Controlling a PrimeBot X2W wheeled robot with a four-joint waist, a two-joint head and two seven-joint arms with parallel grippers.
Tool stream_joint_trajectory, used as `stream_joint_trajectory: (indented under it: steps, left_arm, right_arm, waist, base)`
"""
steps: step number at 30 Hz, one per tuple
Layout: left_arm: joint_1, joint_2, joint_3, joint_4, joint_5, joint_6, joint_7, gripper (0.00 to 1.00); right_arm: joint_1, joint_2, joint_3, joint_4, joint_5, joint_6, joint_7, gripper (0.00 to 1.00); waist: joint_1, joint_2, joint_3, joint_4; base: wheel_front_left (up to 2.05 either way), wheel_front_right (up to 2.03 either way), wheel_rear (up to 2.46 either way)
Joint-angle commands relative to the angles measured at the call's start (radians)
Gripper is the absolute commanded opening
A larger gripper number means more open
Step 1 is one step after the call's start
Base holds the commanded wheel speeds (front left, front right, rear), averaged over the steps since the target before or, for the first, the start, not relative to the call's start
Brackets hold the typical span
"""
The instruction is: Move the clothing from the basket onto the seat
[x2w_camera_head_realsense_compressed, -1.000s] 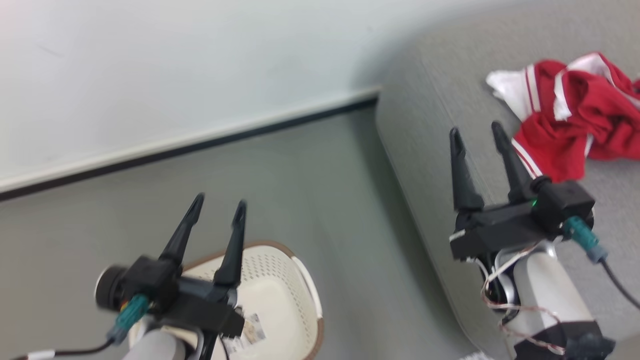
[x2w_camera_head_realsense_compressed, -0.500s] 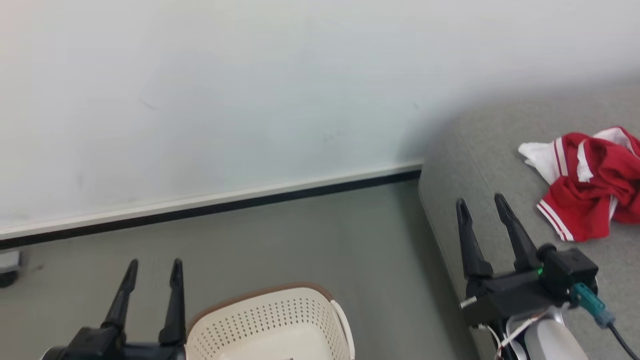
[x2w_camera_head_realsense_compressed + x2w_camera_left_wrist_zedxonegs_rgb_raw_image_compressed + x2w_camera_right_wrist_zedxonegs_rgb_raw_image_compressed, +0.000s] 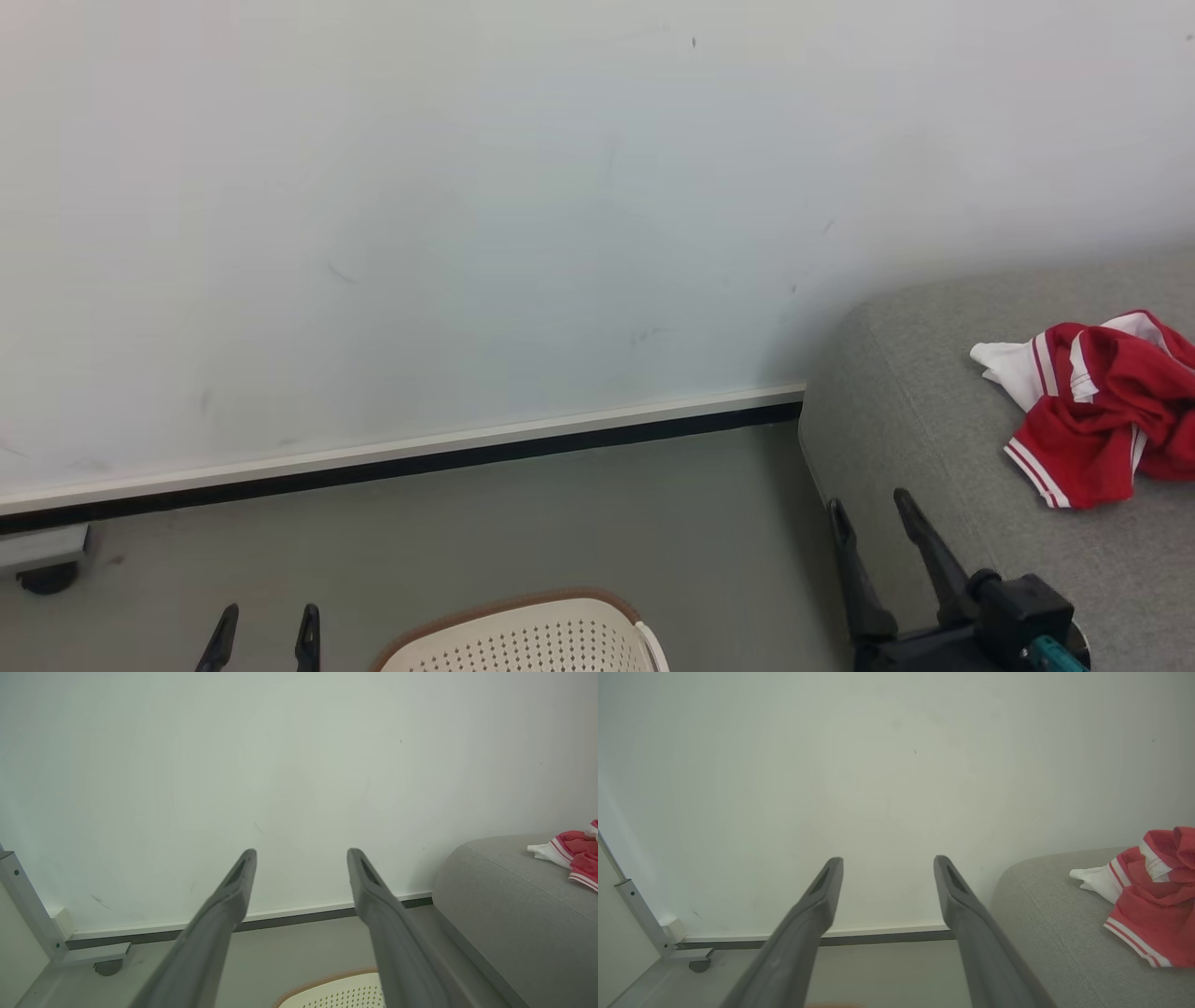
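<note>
Tilting upward over the past second, the head camera now takes in more wall, and both grippers sit lower, at the bottom edge of its view. Left gripper and right gripper each hold their two dark fingers spread wide, gripping nothing. The cream basket, brown-rimmed, stands on the grey floor just right of the left gripper. A red-and-white garment lies crumpled on the grey seat, well apart from the basket, beyond the right gripper.
</note>
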State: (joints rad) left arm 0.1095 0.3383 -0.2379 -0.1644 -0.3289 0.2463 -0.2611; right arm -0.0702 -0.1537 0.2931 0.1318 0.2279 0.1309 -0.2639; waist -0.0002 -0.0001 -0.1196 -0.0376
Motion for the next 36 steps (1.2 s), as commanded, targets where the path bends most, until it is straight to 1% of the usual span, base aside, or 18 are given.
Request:
stream_joint_trajectory:
  steps: [1, 11, 15, 20, 25, 36]
  left_arm:
    - [0.027, -0.013, 0.016, 0.003, 0.014, -0.014, -0.005, 1.00]
    - [0.091, -0.102, 0.111, 0.054, 0.083, -0.126, -0.005, 1.00]
    - [0.104, -0.123, 0.130, 0.082, 0.125, -0.162, -0.005, 1.00]
    - [0.111, -0.148, 0.146, 0.098, 0.176, -0.187, -0.005, 1.00]
    - [0.113, -0.174, 0.169, 0.097, 0.202, -0.200, -0.005, 1.00]
    - [0.117, -0.220, 0.210, 0.104, 0.209, -0.241, -0.005, 1.00]
  right_arm:
    - [0.029, 0.009, 0.007, 0.003, -0.007, 0.000, -0.001, 1.00]
    - [0.112, 0.026, 0.013, 0.010, -0.048, 0.000, -0.001, 1.00]
    - [0.129, 0.025, 0.001, 0.013, -0.056, 0.000, -0.001, 1.00]
    - [0.142, 0.024, -0.009, 0.014, -0.063, 0.000, -0.001, 1.00]
    - [0.142, 0.026, -0.004, 0.016, -0.066, 0.000, -0.001, 1.00]
    - [0.140, 0.025, 0.001, 0.021, -0.059, 0.000, -0.001, 1.00]
  waist:
    - [0.0002, 0.0001, -0.023, -0.003]
    - [0.0002, 0.0001, -0.056, -0.004]
    - [0.0002, 0.0001, -0.058, -0.002]
    - [0.0002, 0.0001, -0.058, -0.001]
    - [0.0002, 0.0001, -0.055, -0.006]
    - [0.0002, 0.0001, -0.052, -0.010]
  base:
    - [0.00, 0.00, 0.00]
    - [0.00, 0.00, 0.00]
    - [0.00, 0.00, 0.00]
    - [0.00, 0.00, 0.00]
    - [0.00, 0.00, 0.00]
    - [0.00, 0.00, 0.00]
